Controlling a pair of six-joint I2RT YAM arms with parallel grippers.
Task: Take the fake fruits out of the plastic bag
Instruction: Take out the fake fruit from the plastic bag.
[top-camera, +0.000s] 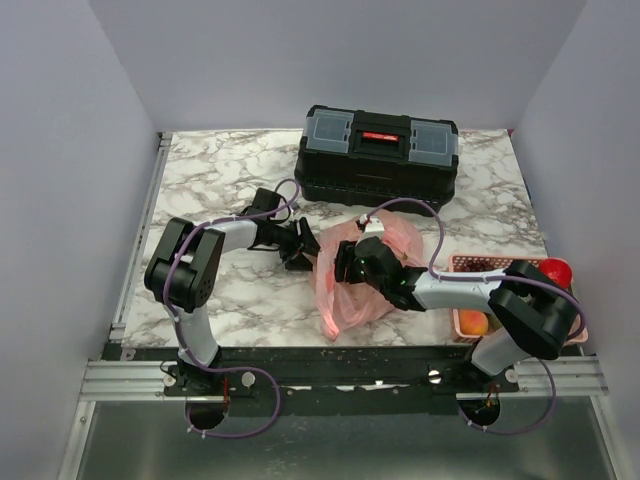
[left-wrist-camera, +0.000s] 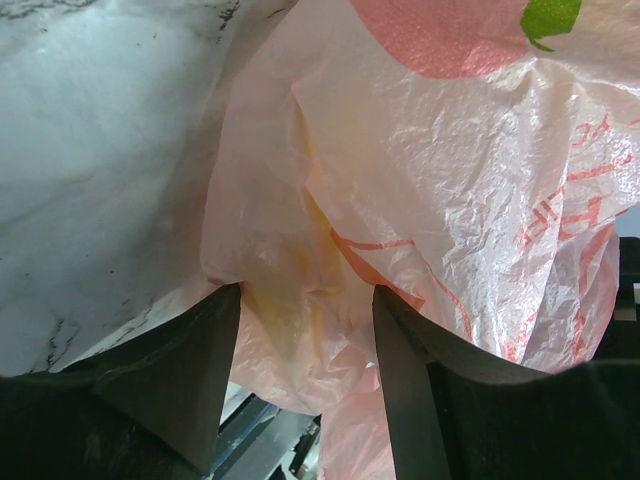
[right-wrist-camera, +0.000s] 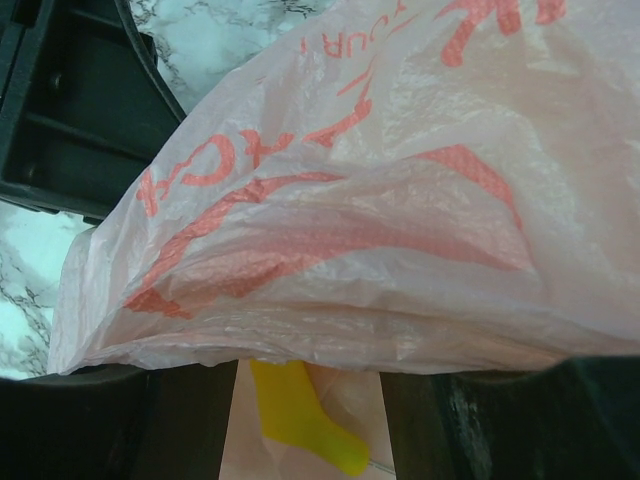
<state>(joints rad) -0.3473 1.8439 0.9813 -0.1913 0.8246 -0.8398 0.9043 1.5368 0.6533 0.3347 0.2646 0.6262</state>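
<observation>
Two sets of fingers at the plastic bag (top-camera: 338, 303), crumpled on the table (top-camera: 220, 170) just in front of a black toolbox (top-camera: 378, 155). Left fingers (top-camera: 303, 248) at its left edge, about half apart, around a bulging fold of film. Right fingers (top-camera: 352, 263) likewise parted, film draped over the tips, yellow fake fruit (right-wrist-camera: 300, 415) in the gap; any hold there impossible to tell. Red fruit (top-camera: 556, 270) and orange fruit (top-camera: 474, 323) in a pink basket (top-camera: 478, 264) at right.
</observation>
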